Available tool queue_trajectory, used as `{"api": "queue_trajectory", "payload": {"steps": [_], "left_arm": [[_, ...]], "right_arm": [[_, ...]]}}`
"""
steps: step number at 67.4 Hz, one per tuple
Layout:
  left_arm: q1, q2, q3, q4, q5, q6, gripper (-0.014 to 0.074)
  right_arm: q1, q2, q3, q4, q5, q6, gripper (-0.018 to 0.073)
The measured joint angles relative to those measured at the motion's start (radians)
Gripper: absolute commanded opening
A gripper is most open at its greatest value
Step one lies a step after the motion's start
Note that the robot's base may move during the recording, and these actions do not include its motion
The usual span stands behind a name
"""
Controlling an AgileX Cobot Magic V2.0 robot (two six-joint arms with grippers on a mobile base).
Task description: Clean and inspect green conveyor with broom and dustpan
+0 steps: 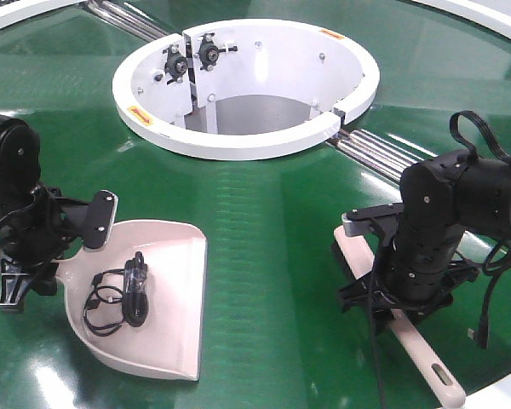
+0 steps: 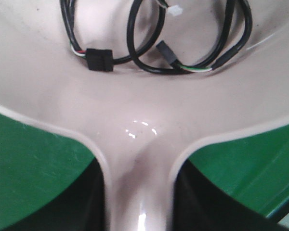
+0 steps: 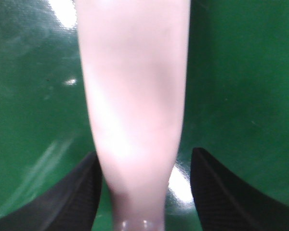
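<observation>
The green conveyor (image 1: 272,239) fills the front view. The beige dustpan (image 1: 172,328) lies flat on it at the lower left, with a coiled black cable (image 1: 123,294) inside. My left gripper (image 1: 30,271) is shut on the dustpan's handle (image 2: 138,192), with both fingers tight against it. The beige broom (image 1: 427,360) lies on the belt at the lower right. My right gripper (image 1: 400,294) straddles the broom's handle (image 3: 135,96) from above, open, with green belt showing between the handle and the right finger (image 3: 221,192).
The white ring hub (image 1: 238,143) stands at the back centre, with steel rollers (image 1: 376,153) running from its right side. The conveyor's white rim (image 1: 507,392) passes close to the broom's handle end. The cable's plugs (image 2: 98,60) lie in the pan near the handle.
</observation>
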Motion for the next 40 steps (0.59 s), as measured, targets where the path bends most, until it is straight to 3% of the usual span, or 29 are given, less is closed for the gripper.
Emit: {"api": "queue_trajectory", "payload": {"steps": [40], "left_arm": [[0.000,0.000,0.000,-0.001,0.008,-0.004,-0.0007]], "right_arm": [[0.000,0.000,0.000,0.021,-0.002,-0.005,0.0410]]}}
